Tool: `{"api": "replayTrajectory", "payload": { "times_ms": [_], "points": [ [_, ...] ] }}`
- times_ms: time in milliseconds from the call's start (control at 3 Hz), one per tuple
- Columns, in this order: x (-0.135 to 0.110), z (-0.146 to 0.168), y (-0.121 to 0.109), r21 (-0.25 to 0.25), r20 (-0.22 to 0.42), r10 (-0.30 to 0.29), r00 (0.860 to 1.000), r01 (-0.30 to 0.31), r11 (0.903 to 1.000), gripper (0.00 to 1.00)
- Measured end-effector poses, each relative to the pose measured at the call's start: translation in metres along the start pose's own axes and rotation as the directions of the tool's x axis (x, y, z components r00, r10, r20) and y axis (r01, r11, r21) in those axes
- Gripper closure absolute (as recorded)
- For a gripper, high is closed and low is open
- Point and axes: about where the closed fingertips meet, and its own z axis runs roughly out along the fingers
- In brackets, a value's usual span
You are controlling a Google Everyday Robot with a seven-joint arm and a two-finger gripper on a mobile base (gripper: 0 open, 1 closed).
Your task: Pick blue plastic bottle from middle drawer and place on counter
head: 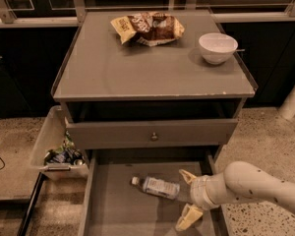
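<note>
Apparently mid-reach: the gripper [187, 196], spread wide and empty, hangs in the middle drawer [113, 215]; the blue plastic bottle [160, 187] lies just ahead, so it should advance, then close.

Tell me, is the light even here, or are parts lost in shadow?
Camera view: the counter shows a faint sheen under soft overhead light; the white bowl casts a soft shadow; the middle drawer is dimmer, yet the blue plastic bottle and the gripper, fingers open just right of it, are readable; the background is nearly black.
</note>
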Motion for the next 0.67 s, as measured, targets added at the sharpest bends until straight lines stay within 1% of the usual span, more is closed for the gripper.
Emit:
{"api": "replayTrajectory", "payload": {
  "times_ms": [333, 667],
  "points": [
    [-0.005, 0.026, -0.018, 0.049, 0.073, -0.06, 0.996, 0.057, 0.9972, 0.0],
    [-0.006, 0.054, -0.033, 0.045, 0.126, -0.099, 0.987, 0.094, 0.9946, 0.0]
  ]
}}
